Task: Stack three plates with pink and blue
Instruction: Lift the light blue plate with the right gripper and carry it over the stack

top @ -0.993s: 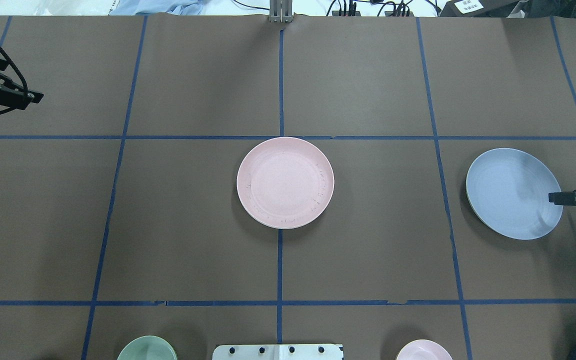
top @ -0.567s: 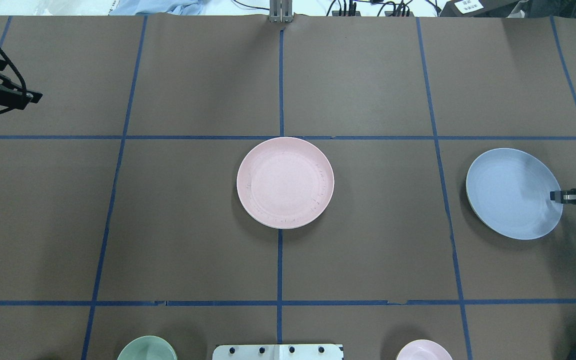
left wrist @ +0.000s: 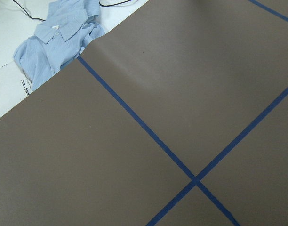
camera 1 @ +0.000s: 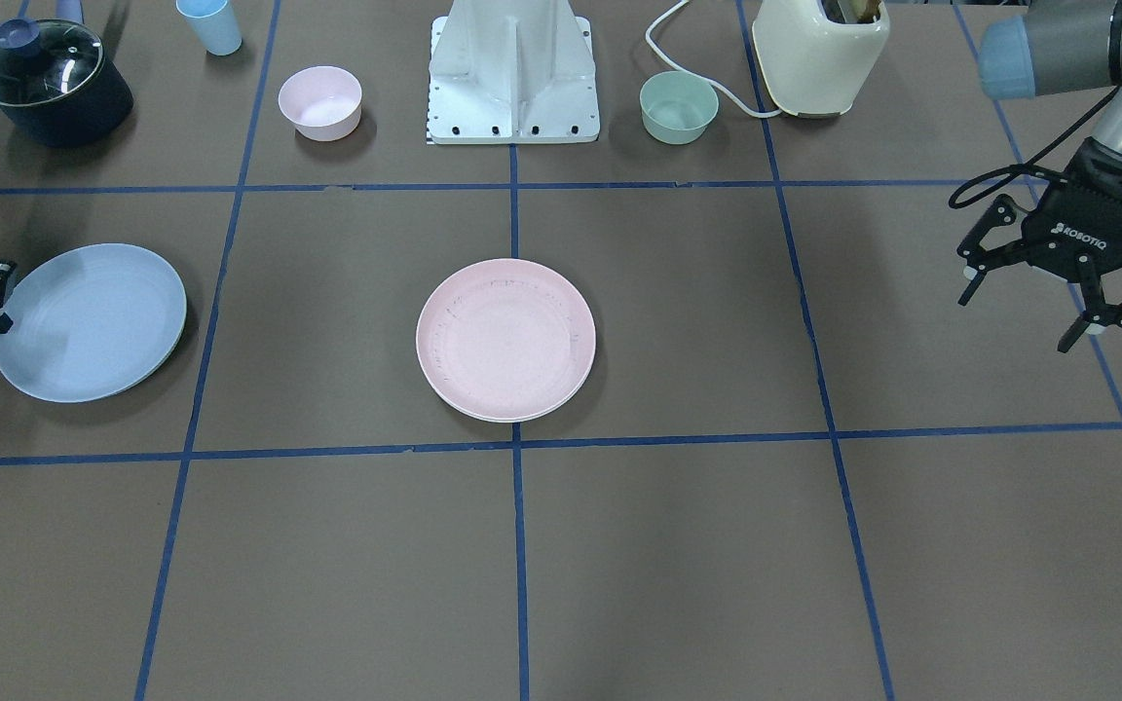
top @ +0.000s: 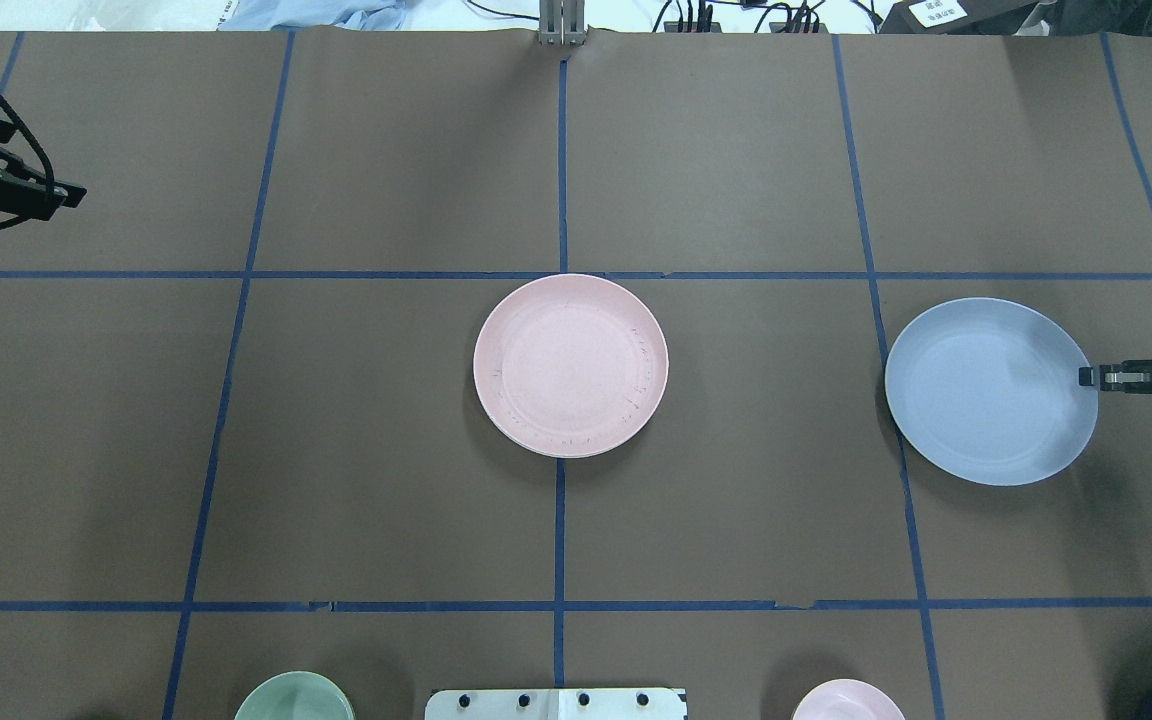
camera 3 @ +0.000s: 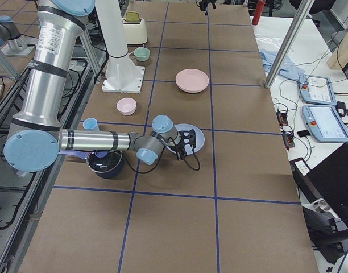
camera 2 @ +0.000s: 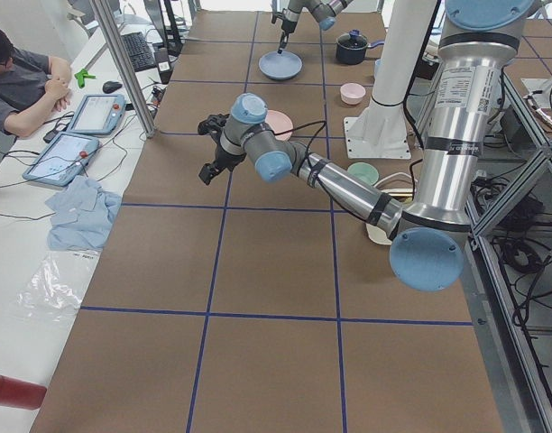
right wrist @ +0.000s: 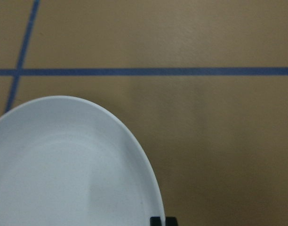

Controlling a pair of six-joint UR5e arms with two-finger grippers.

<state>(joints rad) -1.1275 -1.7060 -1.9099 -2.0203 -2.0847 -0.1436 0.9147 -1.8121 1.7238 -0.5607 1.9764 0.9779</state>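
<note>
The pink plate (top: 570, 365) lies flat at the table's centre, also in the front view (camera 1: 505, 339). A paler rim shows under its near edge there; I cannot tell if that is the cream plate. The blue plate (top: 991, 390) is at the right, but at the left in the front view (camera 1: 89, 321), slightly tilted. My right gripper (top: 1088, 377) is shut on its right rim; its wrist view shows the plate (right wrist: 73, 169) by the fingertips (right wrist: 156, 220). My left gripper (camera 1: 1021, 316) is open and empty, hovering far left (top: 56, 195).
Along the robot's edge stand a pink bowl (camera 1: 319, 101), a green bowl (camera 1: 678, 107), a blue cup (camera 1: 210, 24), a dark lidded pot (camera 1: 55, 83), a cream toaster (camera 1: 819, 49) and the robot base (camera 1: 514, 73). A blue shirt (left wrist: 59, 37) lies off the table's far edge.
My right gripper has carried the blue plate a little left, toward the pink plate, and the plate looks raised. The left arm and pink plate have not moved.
</note>
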